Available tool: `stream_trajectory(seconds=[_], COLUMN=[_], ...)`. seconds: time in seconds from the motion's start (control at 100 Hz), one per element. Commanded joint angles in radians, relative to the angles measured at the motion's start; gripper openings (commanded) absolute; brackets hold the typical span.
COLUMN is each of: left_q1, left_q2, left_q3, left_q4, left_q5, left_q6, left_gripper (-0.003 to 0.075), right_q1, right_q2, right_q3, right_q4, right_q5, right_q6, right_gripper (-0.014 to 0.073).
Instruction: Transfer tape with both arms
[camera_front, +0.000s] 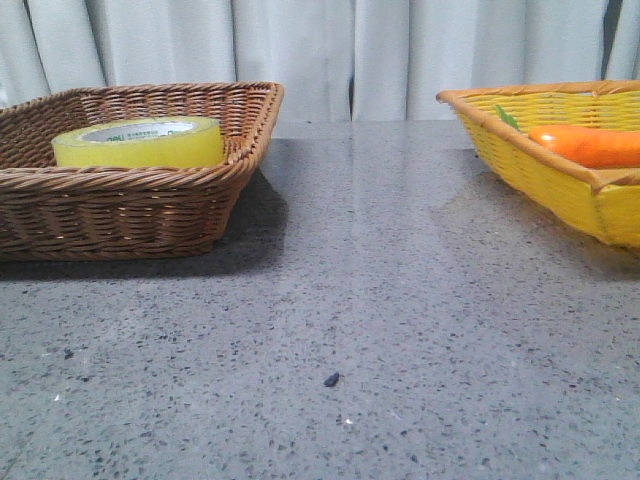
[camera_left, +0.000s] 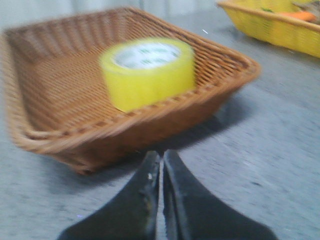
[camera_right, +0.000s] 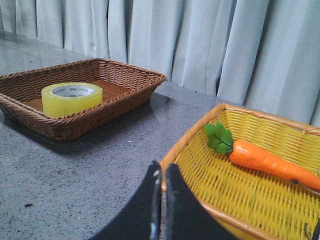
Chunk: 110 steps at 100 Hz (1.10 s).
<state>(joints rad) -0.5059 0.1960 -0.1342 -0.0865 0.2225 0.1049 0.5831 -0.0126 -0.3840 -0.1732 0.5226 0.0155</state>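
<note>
The tape (camera_front: 138, 142), a wide yellow roll with a white core, lies flat in the brown wicker basket (camera_front: 120, 205) at the left. It also shows in the left wrist view (camera_left: 147, 72) and in the right wrist view (camera_right: 72, 98). My left gripper (camera_left: 162, 156) is shut and empty, over the table just outside the brown basket's near wall (camera_left: 150, 127). My right gripper (camera_right: 161, 169) is shut and empty, over the near rim of the yellow basket (camera_right: 240, 195). Neither gripper shows in the front view.
The yellow wicker basket (camera_front: 560, 180) at the right holds an orange carrot (camera_front: 585, 145) with green leaves (camera_right: 219, 137). Grey speckled table (camera_front: 340, 330) lies between the baskets. A small dark speck (camera_front: 331, 380) lies on it. Pale curtains (camera_front: 320, 50) hang behind.
</note>
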Motion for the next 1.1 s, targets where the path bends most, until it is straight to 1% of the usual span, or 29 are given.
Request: stream_trajectory(seconds=[0.0, 0.16, 0.25, 0.27, 0.3, 0.37, 0.4, 1.09], left_q1=[0.071, 0.241, 0.318, 0.335, 0.358, 0.391, 0.398, 0.403], left_q2=[-0.065, -0.192, -0.235, -0.232, -0.23, -0.23, -0.23, -0.23], left_q3=[0.005, 0.094, 0.15, 0.149, 0.143, 0.148, 0.148, 0.148], left_q4=[0.03, 0.03, 0.03, 0.03, 0.03, 0.03, 0.03, 0.03], left_q5=[-0.105, -0.107, -0.111, -0.095, -0.029, 0.019, 0.046, 0.041], left_q6=[-0.006, -0.006, -0.006, -0.006, -0.006, -0.006, -0.006, -0.006], left_gripper=[-0.0021, -0.0021, -0.0021, -0.0021, -0.0021, -0.0021, -0.0021, -0.002], right_q1=[0.001, 0.001, 0.001, 0.001, 0.001, 0.001, 0.001, 0.001], right_q2=[0.01, 0.01, 0.01, 0.01, 0.01, 0.01, 0.01, 0.01], right_q3=[-0.023, -0.023, -0.023, -0.023, -0.023, -0.023, -0.023, -0.023], right_q4=[-0.02, -0.02, -0.02, -0.02, -0.02, -0.02, -0.02, -0.02], right_q5=[-0.073, -0.073, -0.073, -0.073, -0.073, -0.073, -0.073, -0.073], right_q6=[-0.002, -0.002, -0.002, -0.002, -0.002, -0.002, -0.002, -0.002], right_gripper=[-0.0074, -0.0074, -0.0074, -0.0074, -0.0074, -0.0074, -0.0074, -0.0074])
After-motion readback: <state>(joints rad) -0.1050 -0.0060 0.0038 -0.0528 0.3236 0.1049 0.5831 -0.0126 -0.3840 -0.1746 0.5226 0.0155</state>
